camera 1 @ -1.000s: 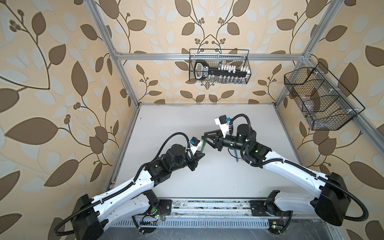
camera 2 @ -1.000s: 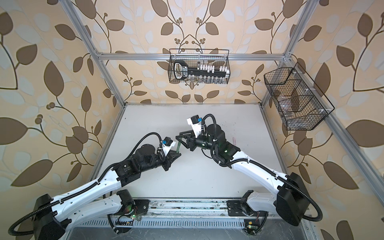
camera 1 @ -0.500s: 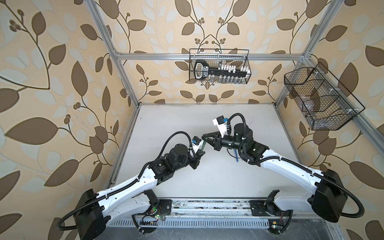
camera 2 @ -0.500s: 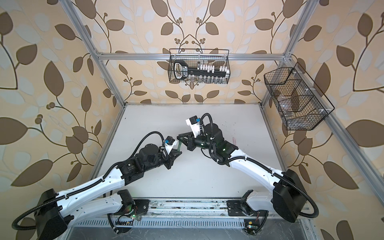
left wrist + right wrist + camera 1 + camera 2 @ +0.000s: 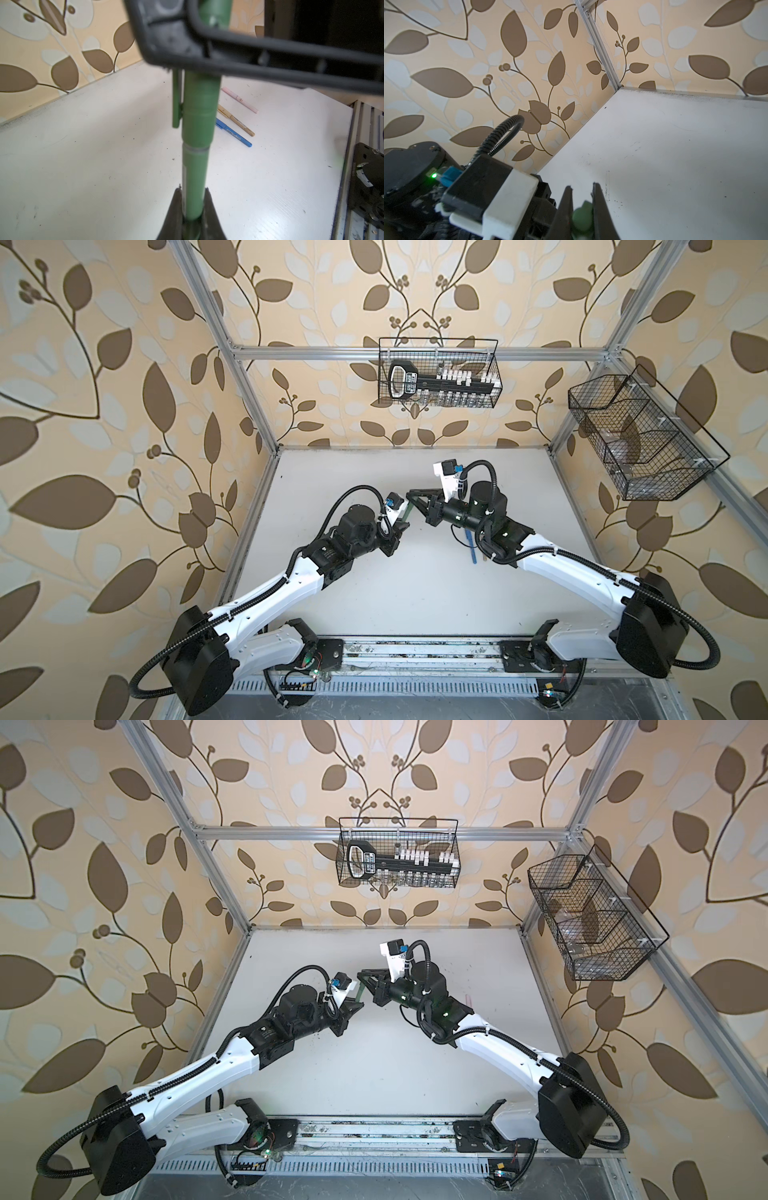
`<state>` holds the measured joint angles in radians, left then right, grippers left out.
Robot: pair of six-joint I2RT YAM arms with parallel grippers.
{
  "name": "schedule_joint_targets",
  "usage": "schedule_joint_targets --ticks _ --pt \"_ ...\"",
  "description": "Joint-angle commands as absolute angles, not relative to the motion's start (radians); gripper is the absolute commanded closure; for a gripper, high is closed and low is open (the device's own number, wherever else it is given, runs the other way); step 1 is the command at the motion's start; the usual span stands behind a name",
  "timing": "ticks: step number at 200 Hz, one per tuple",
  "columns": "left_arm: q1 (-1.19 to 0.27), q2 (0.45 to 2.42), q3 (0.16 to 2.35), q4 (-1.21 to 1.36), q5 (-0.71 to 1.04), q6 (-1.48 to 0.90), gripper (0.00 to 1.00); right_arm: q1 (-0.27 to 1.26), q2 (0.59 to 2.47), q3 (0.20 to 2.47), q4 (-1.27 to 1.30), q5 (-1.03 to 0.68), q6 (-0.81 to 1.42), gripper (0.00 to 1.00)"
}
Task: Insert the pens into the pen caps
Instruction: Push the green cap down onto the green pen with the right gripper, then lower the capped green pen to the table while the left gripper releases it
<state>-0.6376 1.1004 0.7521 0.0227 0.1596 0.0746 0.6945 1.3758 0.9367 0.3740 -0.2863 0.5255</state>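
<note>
Now the right pincer (image 5: 582, 186) was found pressed together on the short dark green plastic pen cap (image 5: 199, 104), while one second before its jaws had been standing wider around it. The left pincer (image 5: 193, 190) was pinched on the lower barrel of the slim green pen (image 5: 194, 172), which was held in the air above the white table (image 5: 83, 166). The cap was already set over the tip of the pen, and only a thin grey ring was left visible at the joint. So this pair was gripped from both ends, and it was judged that a short push along the pen was needed to seat the cap fully. Further out, the pale pink pen (image 5: 241, 100), the tan pen (image 5: 239, 122) and the blue pen (image 5: 234, 134) were laid near one another on the table, each seemingly capped.
</note>
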Motion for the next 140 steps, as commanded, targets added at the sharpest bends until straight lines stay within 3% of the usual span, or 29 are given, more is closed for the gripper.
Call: schedule_joint_targets --ticks 1,51,107,140 --pt "-0.564 1.082 0.924 0.535 0.079 -0.007 1.0 0.788 1.464 0.843 0.144 -0.484 0.615 1.0" --pt "-0.472 1.116 0.947 0.636 0.149 -0.076 1.0 0.818 1.492 0.821 0.09 -0.48 0.642 1.0" --pt "-0.493 1.133 0.893 0.398 0.294 -0.145 1.0 0.667 1.464 0.982 -0.042 -0.414 0.583 1.0" --pt "-0.541 1.124 0.7 0.397 0.274 -0.248 0.73 0.555 1.519 1.083 -0.092 -0.454 0.522 1.0"
